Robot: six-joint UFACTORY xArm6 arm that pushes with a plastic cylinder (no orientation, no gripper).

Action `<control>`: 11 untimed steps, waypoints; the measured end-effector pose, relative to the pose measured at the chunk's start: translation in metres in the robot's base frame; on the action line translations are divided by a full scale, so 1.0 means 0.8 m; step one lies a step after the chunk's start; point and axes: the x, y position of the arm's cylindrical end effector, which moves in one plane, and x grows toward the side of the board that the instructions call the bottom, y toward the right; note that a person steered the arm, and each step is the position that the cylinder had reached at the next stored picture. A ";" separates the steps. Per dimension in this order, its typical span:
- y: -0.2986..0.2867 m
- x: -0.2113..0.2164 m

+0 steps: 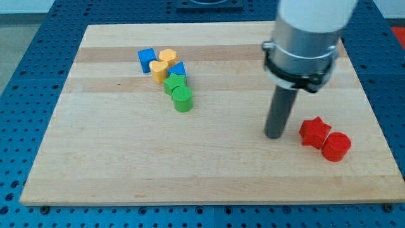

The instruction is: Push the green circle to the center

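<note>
No jaws are fitted. The green circle (183,99), judged light, rigid and slidable, is best pushed from its left; my tip (273,135) stands well right.

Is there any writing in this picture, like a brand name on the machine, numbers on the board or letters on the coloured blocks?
None: no word, number, label or sign can be read anywhere in the camera view.
The arm's housing is plain white and grey.
The wooden board shows only grain.
The blocks, such as the green circle and the red star, carry no markings.
</note>
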 end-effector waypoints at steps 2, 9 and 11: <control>-0.131 0.017; -0.178 -0.090; -0.072 -0.098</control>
